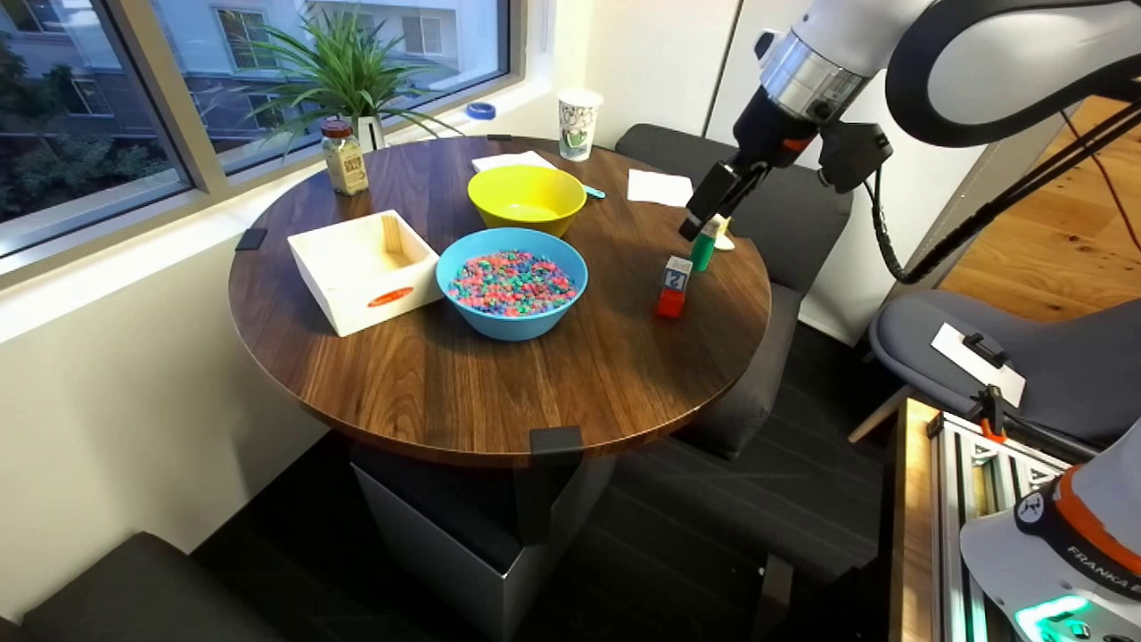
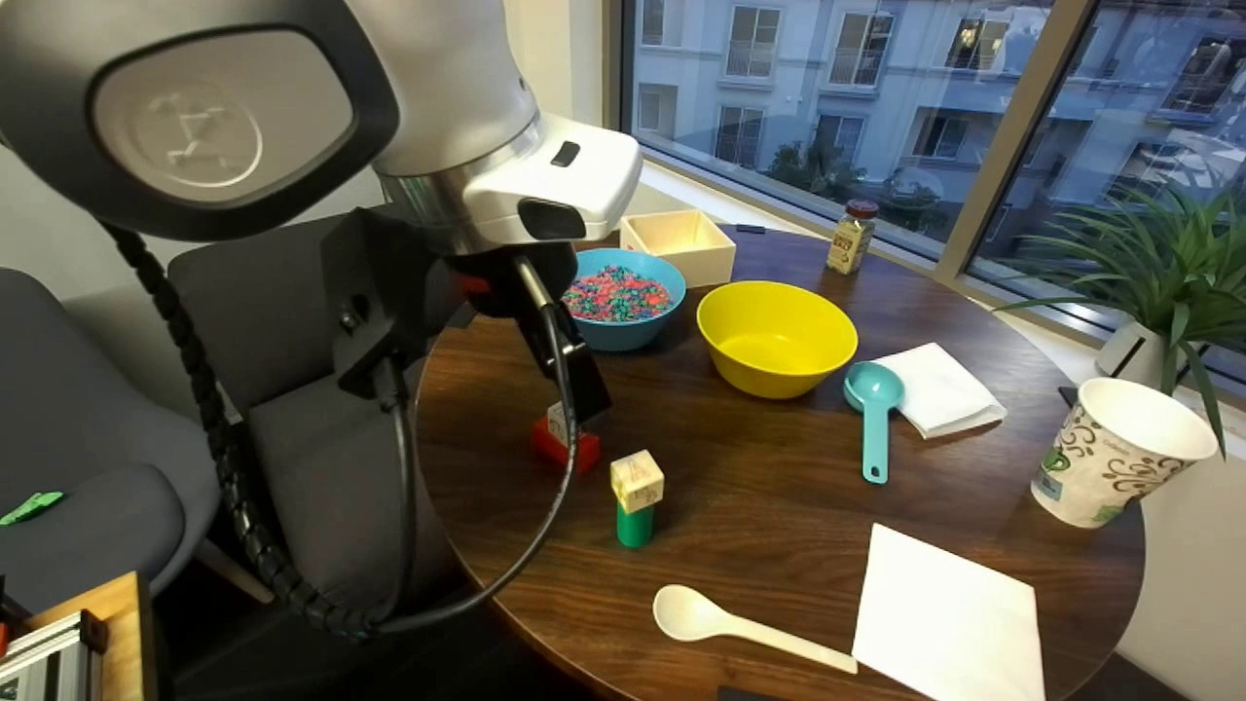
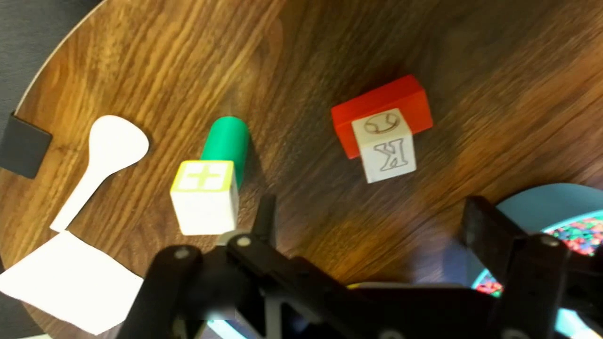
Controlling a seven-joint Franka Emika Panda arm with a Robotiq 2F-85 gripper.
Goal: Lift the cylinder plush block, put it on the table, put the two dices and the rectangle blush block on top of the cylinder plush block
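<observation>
Several containers stand on a round dark wooden table beside a window. In an exterior view, a light blue bowl near the middle is filled with tiny beads in pink, blue and green. Just beside it on the left is an open-topped pale wooden box with an orange oval mark on its near wall. On the far side of the light blue bowl sits a yellow bowl, its smooth inside plain to see. At the far left edge stands a jar with a dark red lid; at the far edge, a patterned paper cup, whose contents cannot be made out.

The gripper hangs above the table — its fingers are spread wide, with bare wood showing between them. In the wrist view, the green cylinder plush block stands upright on the table to the left of both fingers, topped by a whitish die; a gap separates that die from the nearer finger. A second die rests on the red rectangular plush block, which lies on the table farther out than the fingertips and sideways between them — both apart from the fingers.
</observation>
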